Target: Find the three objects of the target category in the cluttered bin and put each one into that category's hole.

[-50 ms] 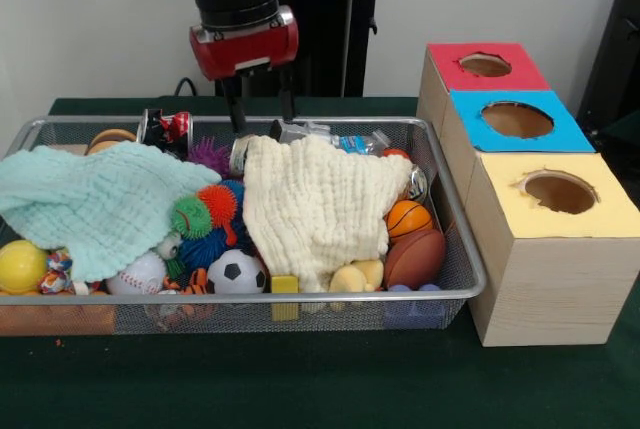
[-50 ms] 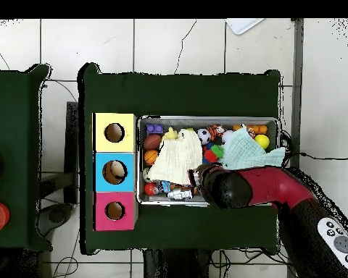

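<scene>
The wire bin (image 1: 455,249) is full of clutter. A cream cloth (image 1: 315,204) covers its middle and a mint cloth (image 1: 95,204) covers its left part. My gripper (image 1: 264,121) hangs open over the bin's far side, its fingers (image 1: 237,109) just above the cream cloth's far edge, with nothing between them. Under them lie a silver can (image 1: 238,156) and a plastic bottle (image 1: 345,139). A soccer ball (image 1: 237,271), baseball (image 1: 140,274), basketball (image 1: 408,217) and brown football (image 1: 415,257) show near the front. In the overhead view the arm (image 2: 235,187) hides the gripper.
Three wooden boxes stand beside the bin, each with a hole: red (image 1: 485,64), blue (image 1: 517,119), yellow (image 1: 560,191). Spiky balls (image 1: 215,204), a yellow ball (image 1: 20,266) and a red can (image 1: 170,127) also lie in the bin. The table is covered in green cloth (image 1: 320,379).
</scene>
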`<move>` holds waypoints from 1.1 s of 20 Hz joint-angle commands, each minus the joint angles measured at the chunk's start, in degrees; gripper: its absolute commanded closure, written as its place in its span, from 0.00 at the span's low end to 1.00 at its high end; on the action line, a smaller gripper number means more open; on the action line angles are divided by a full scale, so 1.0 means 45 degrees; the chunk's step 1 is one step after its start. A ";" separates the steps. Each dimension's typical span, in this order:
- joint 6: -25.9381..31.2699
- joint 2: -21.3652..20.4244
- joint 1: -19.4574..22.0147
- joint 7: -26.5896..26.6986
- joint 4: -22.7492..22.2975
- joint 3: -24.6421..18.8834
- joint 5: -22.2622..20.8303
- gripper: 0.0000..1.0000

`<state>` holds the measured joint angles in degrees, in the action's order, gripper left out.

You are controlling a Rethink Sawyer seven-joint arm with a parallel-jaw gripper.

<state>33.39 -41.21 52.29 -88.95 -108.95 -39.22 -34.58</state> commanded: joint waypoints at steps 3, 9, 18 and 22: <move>-0.0275 -0.0127 -0.1163 -0.0574 0.0588 -0.0129 0.0026 0.00; -0.0503 -0.1342 -0.3912 -0.3894 0.0486 0.1215 0.1168 0.00; -0.4581 0.0860 -0.7749 -0.6151 0.1764 0.5468 0.0032 0.00; -0.3119 0.0393 -0.7139 -0.5012 0.1406 0.5194 0.1303 0.00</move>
<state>17.91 -43.32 18.17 -98.65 -105.50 -23.53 -31.60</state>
